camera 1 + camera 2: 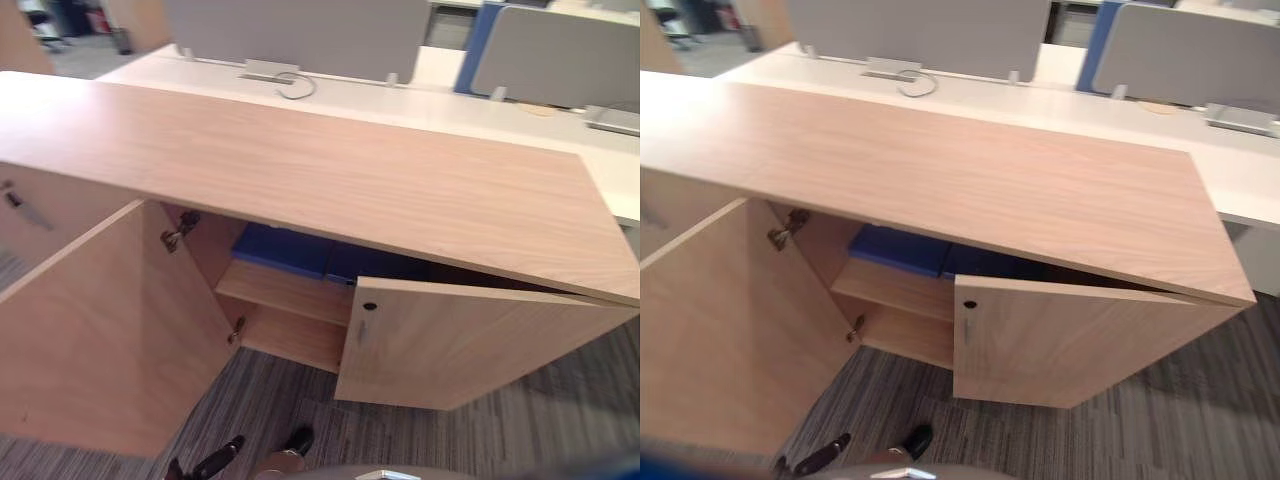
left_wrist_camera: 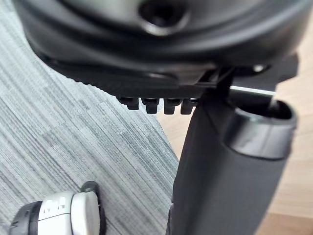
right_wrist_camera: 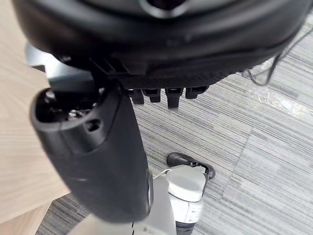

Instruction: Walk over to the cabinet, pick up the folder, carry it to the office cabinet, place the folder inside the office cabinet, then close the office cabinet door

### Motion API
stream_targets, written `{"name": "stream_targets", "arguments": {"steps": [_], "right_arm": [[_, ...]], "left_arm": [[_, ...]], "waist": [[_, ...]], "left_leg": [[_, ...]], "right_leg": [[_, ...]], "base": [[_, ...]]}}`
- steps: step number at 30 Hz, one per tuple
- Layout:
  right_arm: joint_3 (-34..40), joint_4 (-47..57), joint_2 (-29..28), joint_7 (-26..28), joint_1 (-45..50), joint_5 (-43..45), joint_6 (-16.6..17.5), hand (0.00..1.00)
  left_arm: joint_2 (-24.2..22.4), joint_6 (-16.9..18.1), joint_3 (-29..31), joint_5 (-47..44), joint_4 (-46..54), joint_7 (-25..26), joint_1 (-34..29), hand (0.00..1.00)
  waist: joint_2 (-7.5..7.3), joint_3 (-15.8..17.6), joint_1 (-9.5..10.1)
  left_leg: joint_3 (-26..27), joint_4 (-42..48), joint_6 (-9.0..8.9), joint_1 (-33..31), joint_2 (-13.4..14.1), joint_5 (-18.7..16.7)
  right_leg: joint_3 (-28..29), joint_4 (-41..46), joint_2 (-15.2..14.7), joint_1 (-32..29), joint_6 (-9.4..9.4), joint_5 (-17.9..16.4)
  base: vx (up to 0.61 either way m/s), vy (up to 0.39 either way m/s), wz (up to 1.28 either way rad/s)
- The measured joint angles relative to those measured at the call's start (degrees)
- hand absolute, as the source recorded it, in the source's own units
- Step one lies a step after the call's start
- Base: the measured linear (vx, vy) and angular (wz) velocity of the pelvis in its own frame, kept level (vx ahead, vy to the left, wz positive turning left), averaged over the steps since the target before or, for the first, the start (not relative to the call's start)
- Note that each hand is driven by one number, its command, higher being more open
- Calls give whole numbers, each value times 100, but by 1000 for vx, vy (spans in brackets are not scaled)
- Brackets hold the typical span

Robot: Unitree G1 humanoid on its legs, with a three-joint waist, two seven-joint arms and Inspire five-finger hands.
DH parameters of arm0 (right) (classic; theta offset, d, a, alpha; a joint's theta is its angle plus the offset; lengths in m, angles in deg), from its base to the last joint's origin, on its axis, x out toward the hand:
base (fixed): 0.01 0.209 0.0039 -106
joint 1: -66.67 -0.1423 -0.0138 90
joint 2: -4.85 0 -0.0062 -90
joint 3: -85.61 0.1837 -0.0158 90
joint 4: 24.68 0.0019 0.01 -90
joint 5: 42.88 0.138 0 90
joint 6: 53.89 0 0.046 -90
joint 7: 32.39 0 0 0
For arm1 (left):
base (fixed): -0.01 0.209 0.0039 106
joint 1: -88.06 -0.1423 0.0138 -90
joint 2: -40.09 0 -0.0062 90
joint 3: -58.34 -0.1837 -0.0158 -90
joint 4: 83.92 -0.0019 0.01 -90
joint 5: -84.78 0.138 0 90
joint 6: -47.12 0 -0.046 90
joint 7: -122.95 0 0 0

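Two doors stand open on the office cabinet (image 1: 330,170), a long, low wooden unit on grey carpet (image 1: 560,420). The left door (image 1: 110,330) is swung wide out and the right door (image 1: 470,345) is only partly ajar. Between them shows the upper shelf (image 1: 285,290), and on it lies the blue folder (image 1: 285,250), flat and well back under the cabinet top, so the placing looks done and the closing is left.

The folder looks light, flat and fairly stiff, with smooth covers that could slip. If it needs shifting, its front edge is the place to pinch it. The doors should swing easily on their hinges (image 1: 178,236), and a push on the bare face near the free edge would serve better than the small handle (image 1: 362,332).

The left hand (image 2: 225,186) and the right hand (image 3: 105,161) hang over the carpet beside the wood, fingers relaxed and holding nothing.
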Motion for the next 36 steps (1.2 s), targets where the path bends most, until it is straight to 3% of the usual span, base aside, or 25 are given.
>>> {"name": "stream_targets", "arguments": {"steps": [1, 3, 7, 9, 10, 12, 13, 14, 15, 17, 19, 20, 21, 22, 23, 24, 25, 27, 28, 30, 33, 34, 36], "right_arm": [[0, 0, -134, -145, 7, 19, -3, 100], [-66, 7, -209, -242, -84, 10, 3, 100], [-275, 64, -448, -249, -509, 12, 209, 100], [-286, 66, -592, -232, -611, -6, 328, 100], [-334, 52, -549, -206, -652, 3, 378, 100], [-231, 54, -585, -226, -719, 7, 395, 100], [-207, 28, -584, -224, -799, 6, 396, 100], [-133, 32, -553, -231, -881, 21, 400, 100], [23, 5, -531, -230, -882, 79, 355, 100], [18, 13, -525, -232, -849, 234, 318, 100], [99, 13, -528, -224, -840, 255, 286, 100], [270, 6, -546, -208, -837, 265, 268, 100], [519, -70, -612, -210, -827, 391, 221, 100], [704, -199, -746, -202, -820, 465, 161, 100], [759, -222, -774, -204, -810, 474, 153, 100], [870, -220, -778, -189, -795, 506, 154, 100], [923, -202, -799, -188, -839, 644, 168, 100], [995, -159, -840, -170, -882, 842, 200, 100], [1159, -159, -863, -144, -908, 932, 202, 100], [1359, -175, -858, -130, -930, 950, 193, 100], [1657, -229, -957, -112, -977, 1109, 99, 100], [1789, -227, -959, -123, -979, 1130, 86, 100], [1816, -218, -984, -130, -1002, 1132, 85, 100]], "left_arm": [[-74, -34, -115, 92, 7, -66, -73, 100], [-85, -36, -350, 95, 95, -177, -156, 100], [388, 12, -1282, 66, 407, -810, -363, 100], [560, 111, -1624, -81, 407, -1164, -334, 100], [706, 135, -1840, -144, 401, -1339, -268, 100], [860, 209, -2173, -144, 403, -1537, -114, 100], [923, 245, -2260, -113, 413, -1699, 15, 100], [927, 267, -2260, -136, 408, -1837, 203, 100], [922, 301, -2326, -78, 418, -1894, 284, 100], [985, 318, -2530, 31, 394, -2036, 269, 100], [996, 330, -2545, 136, 238, -2156, 291, 100], [969, 337, -2519, 172, 41, -2183, 381, 100], [959, 304, -2294, 176, -210, -2205, 520, 100], [934, 290, -2011, 154, -434, -2118, 512, 100], [900, 276, -1851, 61, -539, -2089, 496, 100], [756, 241, -1511, -124, -691, -2045, 481, 100], [690, 209, -1258, -269, -807, -1962, 482, 100], [648, 130, -1063, -411, -1009, -1879, 482, 100], [541, 85, -892, -547, -1086, -1837, 464, 100], [396, 56, -555, -673, -1180, -1816, 361, 100], [205, 25, -88, -897, -1187, -1786, 60, 100], [154, 24, -48, -1031, -1188, -1788, -86, 100], [155, 21, -59, -1186, -1188, -1792, -196, 100]], "waist": [[118, -47, -31], [178, -71, -94], [96, 61, -98], [102, 130, -128], [119, 197, -134], [51, 305, -206], [56, 436, -238], [198, 627, -298], [298, 653, -311], [325, 614, -344], [376, 564, -422], [438, 544, -466], [328, 534, -468], [183, 487, -436], [138, 459, -419], [174, 471, -423], [114, 433, -410], [122, 366, -442], [141, 297, -384], [279, 227, -353], [370, 205, -418], [415, 197, -404], [445, 171, -393]], "left_leg": [[161, 260, -74, 19, 54, -7], [407, 326, -211, -11, 229, -110], [245, 127, -376, -218, 699, -15], [181, 112, -446, -297, 770, 35], [379, 147, -384, -402, 746, 175], [1495, 215, 136, -610, 723, 438], [2559, 620, 584, -868, 868, 220], [4105, 1935, 940, -1394, 1317, -340], [5084, 2943, 1044, -1552, 1675, -695], [6032, 3760, 1222, -1360, 1950, -1186], [6614, 3777, 1256, -1074, 2015, -1541], [6859, 3421, 1252, -1004, 1928, -1697], [6854, 3017, 1320, -928, 1565, -1698], [6710, 2642, 1430, -809, 1239, -1579], [6612, 2501, 1493, -759, 1097, -1492], [6390, 2241, 1561, -647, 891, -1393], [6200, 1965, 1588, -559, 617, -1280], [5872, 1497, 1583, -425, 227, -1038], [5737, 1013, 1557, -278, 12, -749], [5500, 106, 1420, 17, -247, -352], [6176, 2, 1482, 151, -123, -505], [6086, -213, 1561, 291, -195, -376], [5944, -585, 1534, 488, -272, -200]], "right_leg": [[-242, -68, 85, 165, -88, 0], [-552, -150, 283, 243, -180, 42], [-714, -522, 831, 241, -453, 260], [-821, -546, 941, 250, -473, 271], [-939, -541, 950, 266, -488, 279], [-1193, -545, 837, 228, -578, 332], [-1339, -571, 804, 197, -620, 362], [-1582, -568, 815, 248, -640, 380], [-1812, -624, 794, 367, -641, 378], [-2126, -737, 695, 522, -605, 361], [-2521, -757, 668, 569, -478, 355], [-2776, -678, 674, 545, -410, 319], [-3159, -561, 579, 542, -355, 277], [-3483, -372, 398, 560, -356, 279], [-3611, -230, 312, 554, -357, 278], [-3689, -313, 263, 612, -366, 117], [-3771, -776, 276, 670, -381, 137], [-3950, -924, 179, 746, -241, 393], [-4148, -888, 73, 723, -193, 489], [-4491, -844, -15, 721, -178, 612], [-4917, -761, -173, 907, -182, 627], [-5008, -633, -208, 961, -182, 620], [-5009, -532, -233, 922, -249, 616]], "base": [[-92, -311, 98], [-17, -287, 81], [21, -220, 23], [-1, -194, 35], [-37, -161, 61], [-58, -59, 65], [-77, -6, 75], [-53, 6, 91], [-11, 4, 86], [89, 47, 75], [179, 87, 104], [213, 93, 167], [244, 105, 196], [198, 84, 179], [168, 84, 159], [82, 85, 139], [28, 80, 134], [2, 61, 122], [41, 53, 108], [50, 42, 93], [16, 5, 83], [20, 8, 63], [74, 91, 40]]}}
